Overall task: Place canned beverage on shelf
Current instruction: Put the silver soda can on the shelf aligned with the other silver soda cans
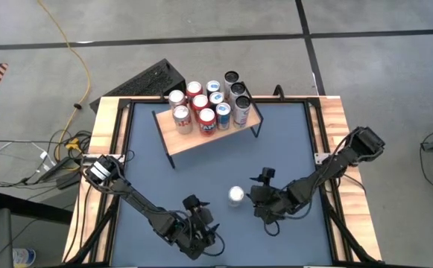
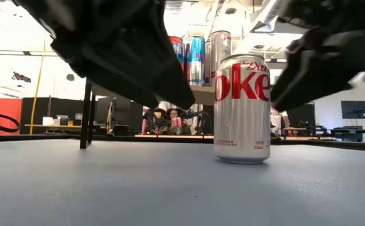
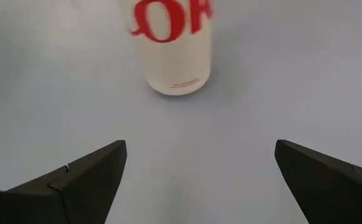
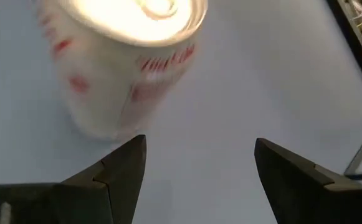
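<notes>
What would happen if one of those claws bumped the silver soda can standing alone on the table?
The soda can stands upright, taller than it is wide, so a high bump would probably tip it. Once down, its round body would likely roll across the smooth table. Its shiny metal side looks slick, so the open right gripper beside it would likely need a square grip.

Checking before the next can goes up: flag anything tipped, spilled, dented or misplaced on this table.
Nothing stands out. The Diet Coke can stands upright on the table, apart from both open claws: the left claw and the right claw. The cans on the shelf all stand upright. No spill shows.
</notes>
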